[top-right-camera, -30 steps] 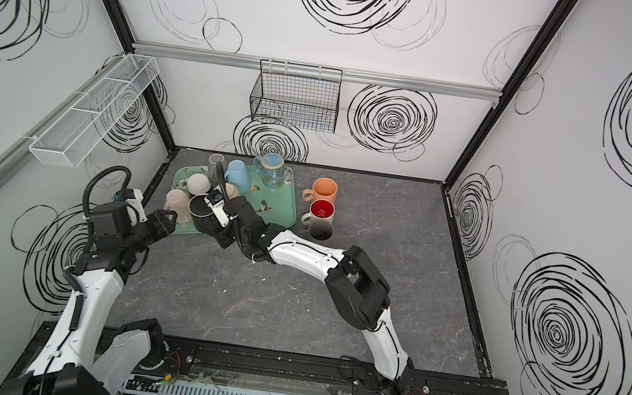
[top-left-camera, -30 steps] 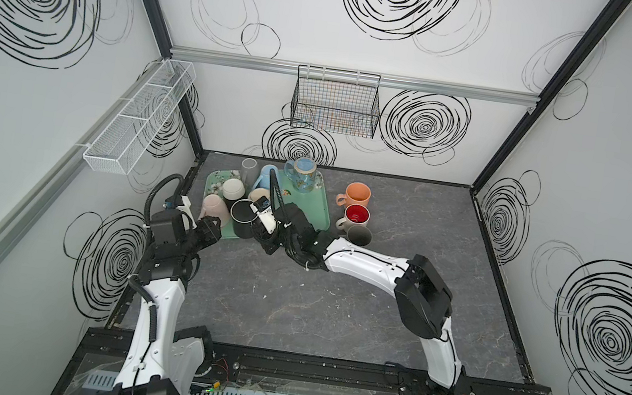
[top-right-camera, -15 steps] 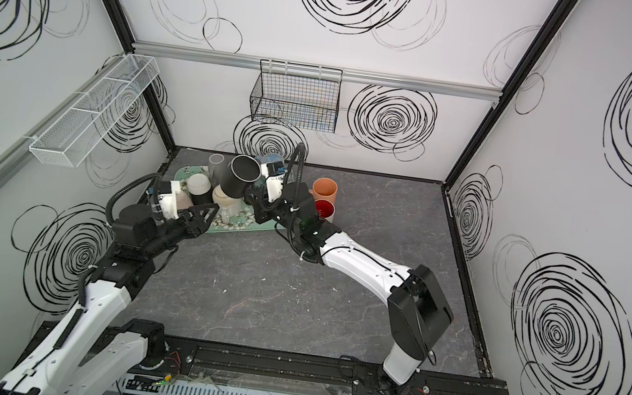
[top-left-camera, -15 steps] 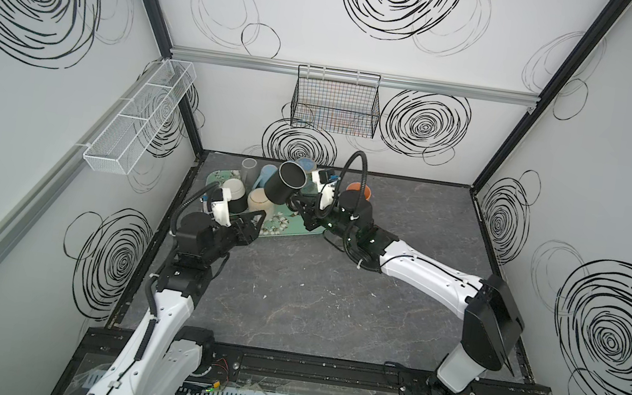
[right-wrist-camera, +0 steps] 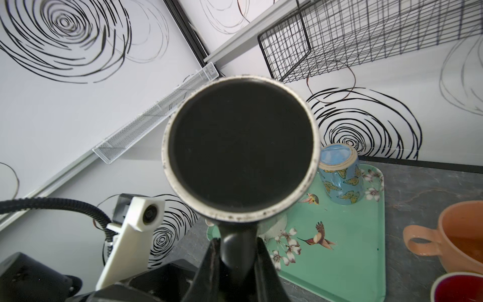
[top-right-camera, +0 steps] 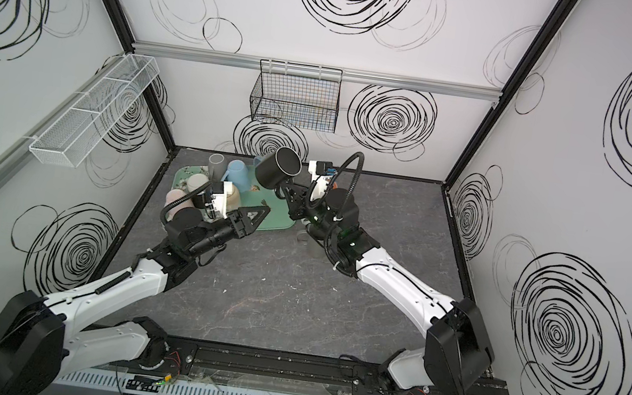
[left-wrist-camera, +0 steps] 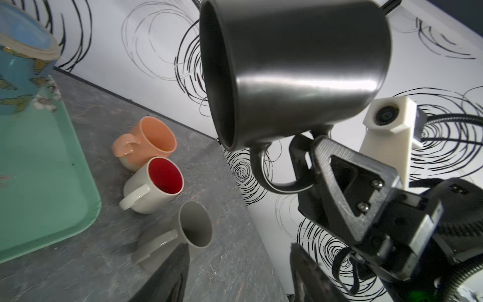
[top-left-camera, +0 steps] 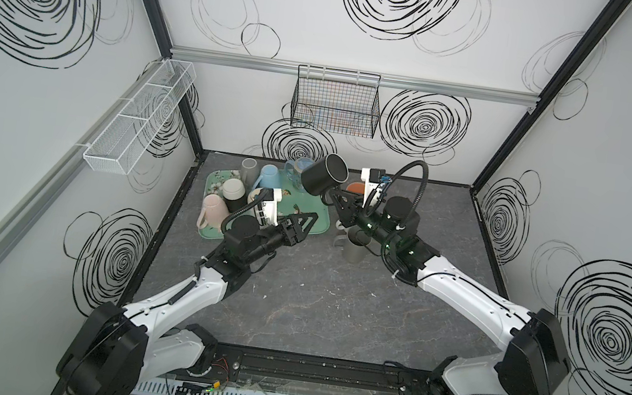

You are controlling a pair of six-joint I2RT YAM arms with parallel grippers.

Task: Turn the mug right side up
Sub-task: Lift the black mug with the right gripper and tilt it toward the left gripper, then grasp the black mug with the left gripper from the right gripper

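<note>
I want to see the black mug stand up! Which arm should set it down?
Left arm, after taking it over from the right. The right pincer grips the black mug by its handle, tilted in the air. The left pincer is open, empty and apart from it.

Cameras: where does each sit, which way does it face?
Both top views: high at the front, looking down on the table; both arms show whole.
Left wrist: on the left arm, facing the black mug in the right gripper; left gripper fingers at the edge.
Right wrist: on the right arm, facing the mug's base and green tray; its fingers clamp the handle.
Shared: all show the black mug; each wrist view shows the other wrist camera.
</note>
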